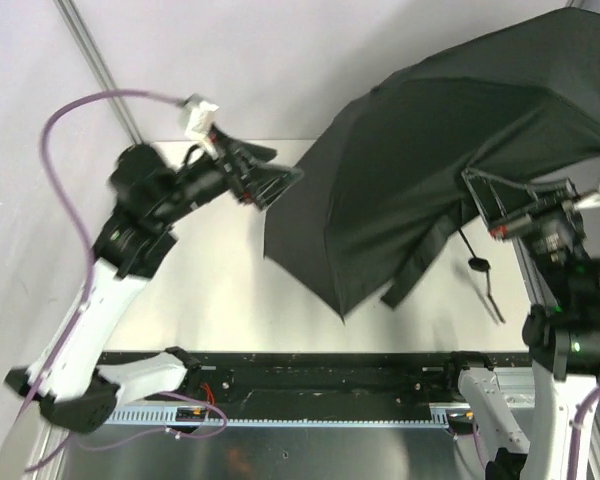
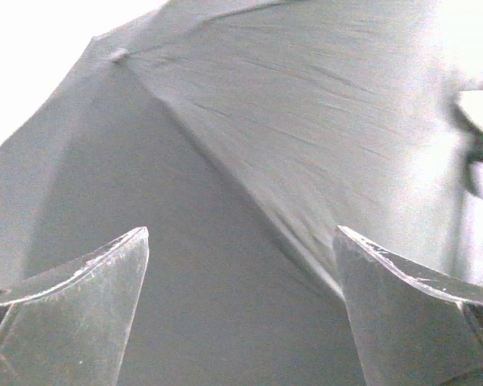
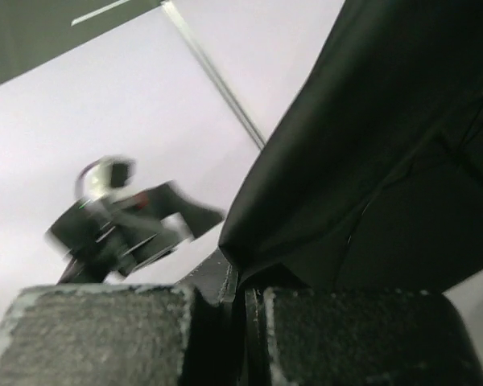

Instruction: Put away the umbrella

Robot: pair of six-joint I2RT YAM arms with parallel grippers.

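Right claw [image 3: 241,293] clenched on the hem of the open umbrella [image 1: 410,170], raised over the far right corner of the counter [image 1: 220,280]; left claw [image 1: 277,181] released beside it; a pull could slip the thin fabric free.

umbrella [image 1: 420,170]: you've got it over the right half of the table [image 1: 210,280], spilling past its right edge
left gripper [image 1: 277,180]: just left of the canopy's edge
right gripper [image 3: 241,299]: under the canopy on your right, fabric between its fingers
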